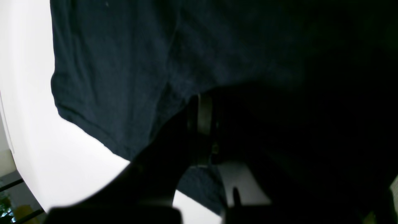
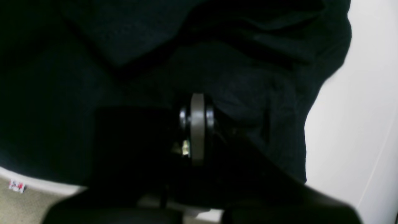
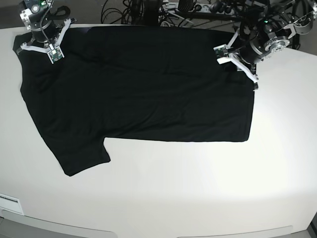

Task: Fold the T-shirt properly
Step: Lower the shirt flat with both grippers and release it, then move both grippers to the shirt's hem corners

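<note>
Lying flat across the upper half of the white worktop (image 3: pixel 198 198), the black T-shirt (image 3: pixel 143 84) shows only plain dark cloth, one short sleeve reaching toward 7 o'clock and the hem running down the edge at 3 o'clock. It looks light, limp and quick to wrinkle, so it should sag and drag wherever it is lifted at a single point; firm pinches at hemmed edges or corners, taken by both arms together, seem the safest holds, since a double seam gives more to bite on than loose fabric.

The right tool (image 3: pixel 42 42) sits at 10 o'clock on the shoulder end, angled down onto the cloth. Its wrist view shows dark folds bunched around the jaws, which are closed.

The left tool (image 3: pixel 237 59) is at 2 o'clock, over the hem corner, tilted inward. Its wrist view is equally dark; its jaws are closed too.
</note>
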You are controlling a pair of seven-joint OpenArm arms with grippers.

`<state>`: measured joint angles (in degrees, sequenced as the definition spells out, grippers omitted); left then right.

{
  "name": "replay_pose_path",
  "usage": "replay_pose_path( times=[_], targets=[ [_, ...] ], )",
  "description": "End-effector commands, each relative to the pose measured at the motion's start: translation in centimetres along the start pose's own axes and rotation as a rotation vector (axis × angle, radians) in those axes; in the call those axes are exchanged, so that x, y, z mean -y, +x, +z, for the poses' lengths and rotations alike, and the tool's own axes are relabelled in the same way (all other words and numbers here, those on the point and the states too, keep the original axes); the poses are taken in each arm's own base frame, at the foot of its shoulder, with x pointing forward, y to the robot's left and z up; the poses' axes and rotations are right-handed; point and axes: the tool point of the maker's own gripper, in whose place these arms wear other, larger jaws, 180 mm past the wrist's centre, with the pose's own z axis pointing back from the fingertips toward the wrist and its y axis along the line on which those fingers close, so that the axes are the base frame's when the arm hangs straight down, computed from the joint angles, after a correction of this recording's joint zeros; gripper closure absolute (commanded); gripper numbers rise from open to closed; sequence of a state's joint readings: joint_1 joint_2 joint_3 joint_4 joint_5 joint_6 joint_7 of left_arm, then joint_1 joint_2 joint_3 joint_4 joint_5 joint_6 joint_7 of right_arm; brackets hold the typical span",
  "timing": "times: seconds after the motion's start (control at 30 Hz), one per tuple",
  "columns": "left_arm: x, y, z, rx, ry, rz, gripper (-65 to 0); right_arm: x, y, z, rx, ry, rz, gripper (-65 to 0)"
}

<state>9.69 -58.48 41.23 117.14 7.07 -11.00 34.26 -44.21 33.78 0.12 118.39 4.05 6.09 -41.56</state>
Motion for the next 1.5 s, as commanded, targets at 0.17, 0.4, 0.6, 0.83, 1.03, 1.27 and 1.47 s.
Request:
replay_pose_path(
  times=[0.17,0.4,0.6,0.83,1.03,1.27,1.47],
  targets=[
    [-1.7,-0.4,0.2,0.012,0.078,-0.048,0.0,1.2,-1.3,0.5,-0.041,-0.035,-0.013,0.0],
    [-1.8,-0.8,-0.4,0.015,0.095,-0.061,0.0,1.5,-1.9,0.6,-0.073,-0.058,-0.039,0.0],
    [-2.4,-0.4,-0.1,0.011,0.126,-0.076,0.0,2.1,-0.9,0.8,-0.036,-0.088,-0.050,0.0],
    [-4.2,-0.1,0.4,0.008,0.226,-0.033,0.0,3.2,0.1,1.4,-0.008,-0.147,-0.008,0.0],
    [-8.1,0.0,1.9,0.006,0.454,-0.029,0.0,4.3,1.9,2.4,0.054,-0.214,-0.037,0.0],
    [-11.1,0.8,3.7,0.053,0.567,0.127,0.0,7.2,3.9,4.5,0.125,-0.382,-0.040,0.0],
    [-18.8,-2.2,6.0,0.138,0.647,0.564,0.0,7.4,3.7,4.6,0.112,-0.399,-0.057,0.0]
  ],
)
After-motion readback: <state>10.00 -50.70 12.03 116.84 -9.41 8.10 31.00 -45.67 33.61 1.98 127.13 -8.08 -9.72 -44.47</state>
